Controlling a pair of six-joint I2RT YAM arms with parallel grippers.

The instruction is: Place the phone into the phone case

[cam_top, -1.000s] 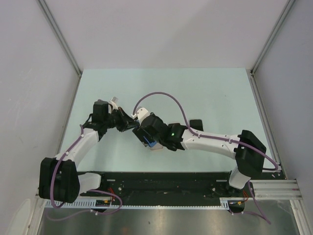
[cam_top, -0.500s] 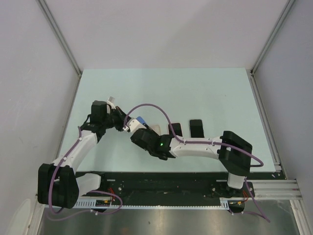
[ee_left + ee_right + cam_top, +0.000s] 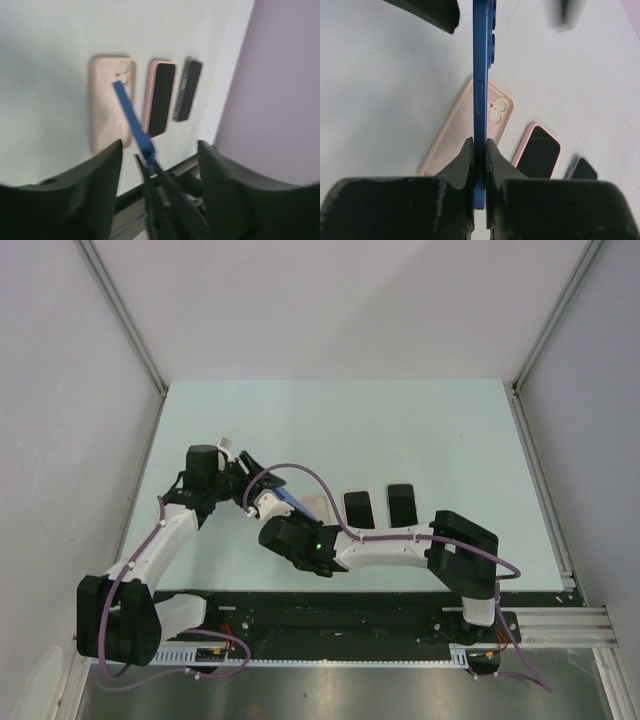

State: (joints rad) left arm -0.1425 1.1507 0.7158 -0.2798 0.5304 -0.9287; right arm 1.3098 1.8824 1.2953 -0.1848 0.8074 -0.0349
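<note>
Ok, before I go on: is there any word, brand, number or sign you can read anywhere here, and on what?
No text can be read in any view.
Blue phone in the right tool: only its edge and camera bumps show, no marking.
Beige case, pink-edged phone, dark phone: no logo or print visible.
Small coloured tags on the base rail: too small to read.

The table (image 3: 50, 50) bears a beige case (image 3: 105, 112), pink-rimmed phone (image 3: 160, 97) and dark phone (image 3: 186, 90)
</note>
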